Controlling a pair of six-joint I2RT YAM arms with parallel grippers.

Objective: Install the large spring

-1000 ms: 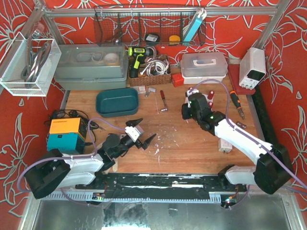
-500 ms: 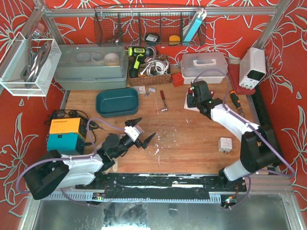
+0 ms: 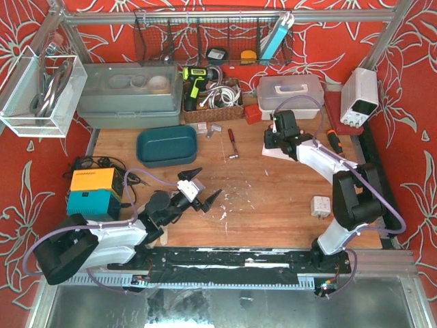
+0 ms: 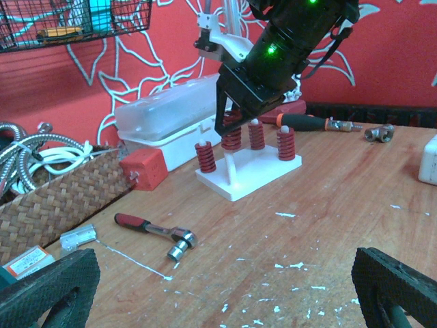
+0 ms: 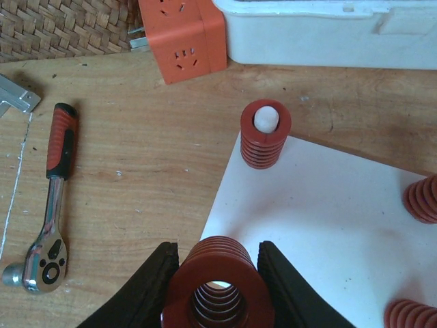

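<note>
My right gripper [image 5: 217, 290] is shut on a large red spring [image 5: 220, 281] and holds it upright over the near-left corner of the white base plate [image 5: 328, 219]. One red spring [image 5: 265, 134] sits on a white post at the plate's far-left corner, and two more show at the right edge. In the left wrist view the right gripper [image 4: 232, 126] holds the spring [image 4: 231, 139] just above the plate [image 4: 254, 175]. From above, the right gripper [image 3: 278, 141] is at the back of the table. My left gripper [image 3: 207, 186] is open and empty, far from the plate.
A red-handled ratchet [image 5: 49, 205] lies left of the plate, and an orange socket block [image 5: 183, 42], a wicker basket [image 5: 65, 24] and a white plastic box [image 5: 328, 31] stand behind it. A green tray [image 3: 166, 145], a white adapter [image 3: 320, 206] and a screwdriver [image 3: 336, 147] lie on the table.
My right arm has moved a little and lowered the red spring over the white plate. The left arm has not moved.
</note>
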